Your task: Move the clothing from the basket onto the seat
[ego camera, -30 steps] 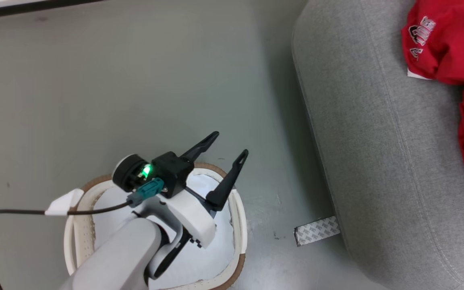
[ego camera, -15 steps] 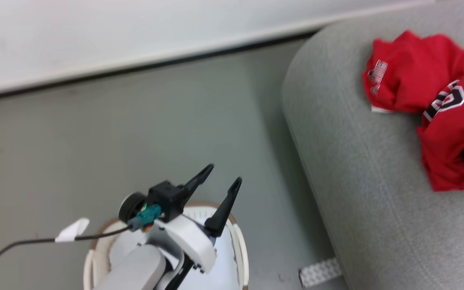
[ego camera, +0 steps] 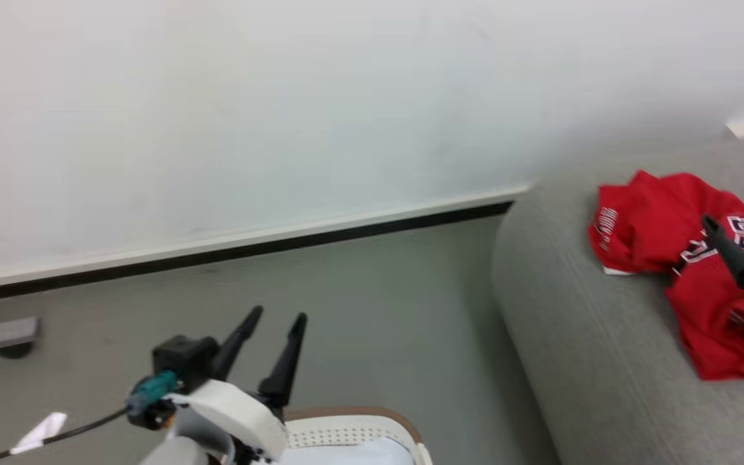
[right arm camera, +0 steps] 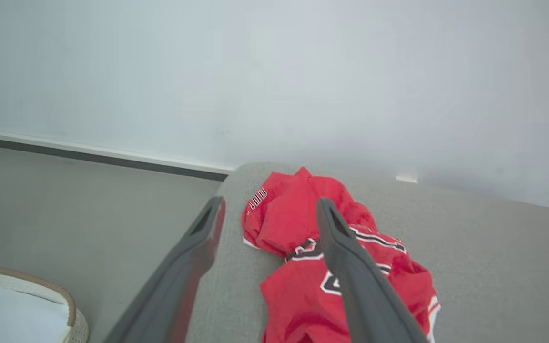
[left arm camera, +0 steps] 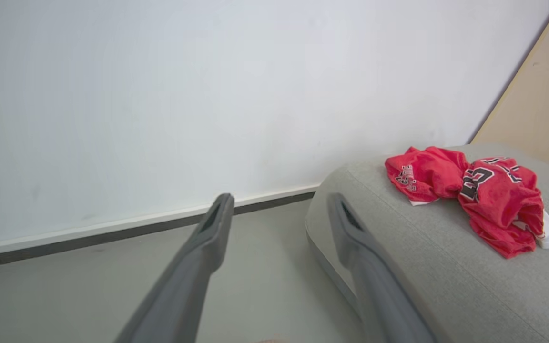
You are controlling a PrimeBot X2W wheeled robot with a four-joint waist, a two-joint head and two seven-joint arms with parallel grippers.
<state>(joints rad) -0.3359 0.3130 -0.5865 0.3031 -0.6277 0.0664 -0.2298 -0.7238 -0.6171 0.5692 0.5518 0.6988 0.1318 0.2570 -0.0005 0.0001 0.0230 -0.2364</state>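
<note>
Your right gripper [ego camera: 730, 213] stands with its jaws wide apart and nothing between them, hanging just above the red jerseys [ego camera: 643, 226]. They lie crumpled in a heap on the grey seat [ego camera: 572, 323], near its rounded corner. The step in hand looks like clearing away from the pile. Keep the jaws wide and draw back along the line of the fingers, up and away, so that no fingertip hooks a fold and drags a jersey toward the edge.

Your left gripper [ego camera: 278, 315] is likewise spread and empty, held over the floor just above the brown rim of the white laundry basket [ego camera: 359, 413]. The part of the basket's inside that shows is pale, with no red in it; look down into it before you count the job finished.

Beyond are a bare white wall [ego camera: 281, 116] with a dark skirting line and the grey floor [ego camera: 378, 290]. Nothing stands between basket and seat.
</note>
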